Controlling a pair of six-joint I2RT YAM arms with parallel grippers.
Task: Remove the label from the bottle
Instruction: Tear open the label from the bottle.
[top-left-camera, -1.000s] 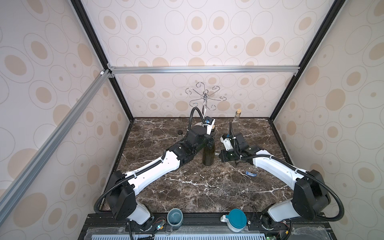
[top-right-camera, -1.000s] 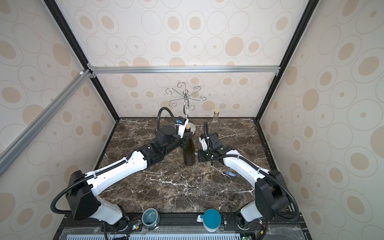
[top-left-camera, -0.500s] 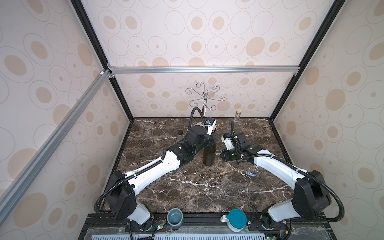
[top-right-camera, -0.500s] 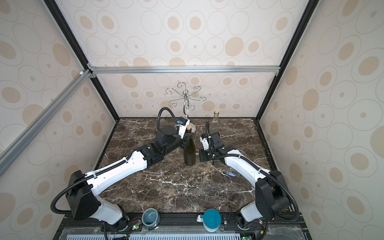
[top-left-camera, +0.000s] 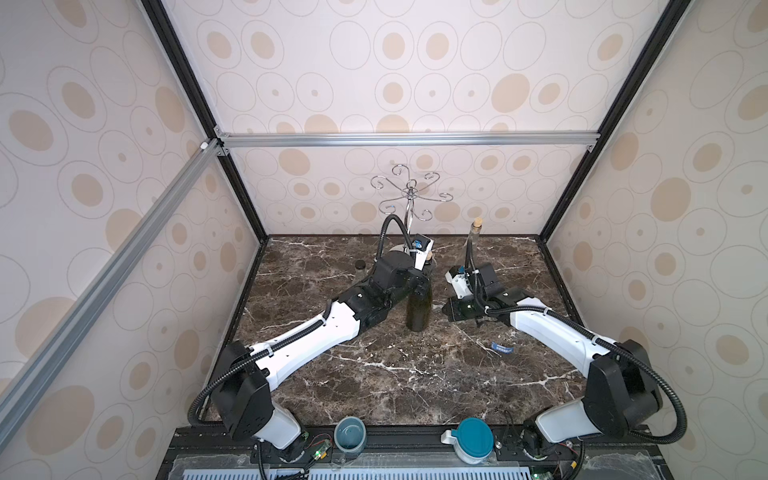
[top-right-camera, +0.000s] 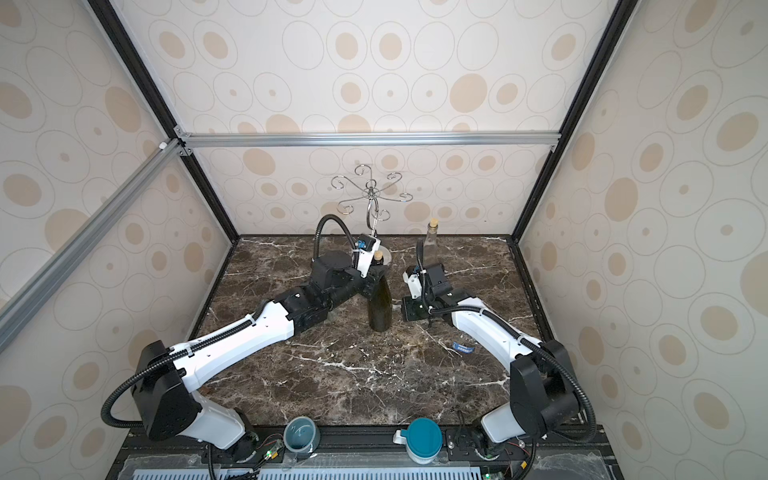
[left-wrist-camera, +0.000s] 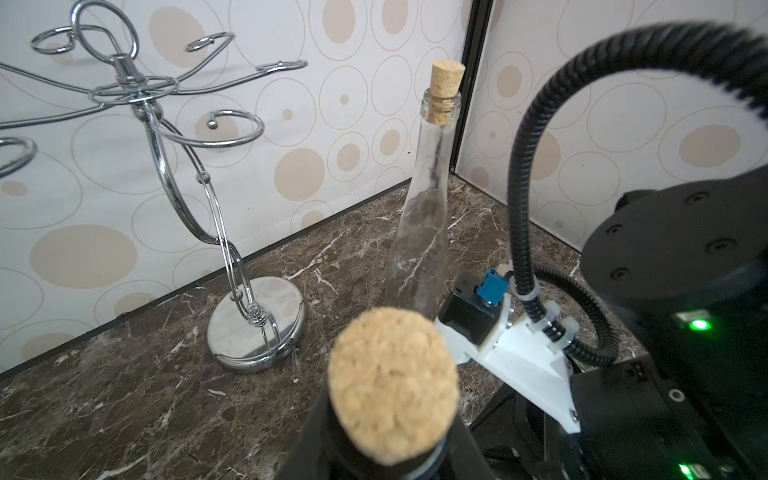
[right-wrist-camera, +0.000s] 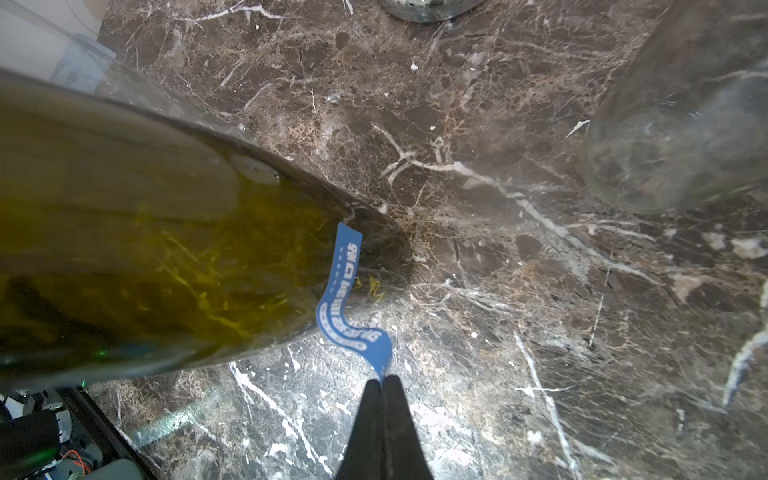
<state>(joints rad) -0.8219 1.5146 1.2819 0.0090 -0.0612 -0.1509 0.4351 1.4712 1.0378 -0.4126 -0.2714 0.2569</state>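
**A:** What sort of room is it?

**B:** A booth. The pale walls (top-left-camera: 374, 50) are printed with tan ovals, there are black posts in the corners, and silver bars (top-left-camera: 407, 139) run across. The surface (top-left-camera: 374, 374) is dark brown marble with white veins.

**A:** Where is the green bottle (top-left-camera: 419, 311)?

**B:** It stands upright near the middle of the surface, corked. The left hand (top-right-camera: 380, 282) is clamped round its neck.

**A:** And the label (right-wrist-camera: 345, 266)?

**B:** It is a blue strip with white print. One end is stuck low on the glass and the rest curls away. The right hand (right-wrist-camera: 380, 380) is pinched tight on the free end, well above the marble.

**A:** What else is on the surface?

**B:** A clear bottle (top-left-camera: 473, 245) with a cork and a chrome wire rack (left-wrist-camera: 257, 328) stand toward the back wall. A second blue strip (top-left-camera: 503, 348) lies flat beside the right arm. On the front rail sit a teal cup (top-left-camera: 350, 434) and a teal-lidded jar (top-left-camera: 471, 438).
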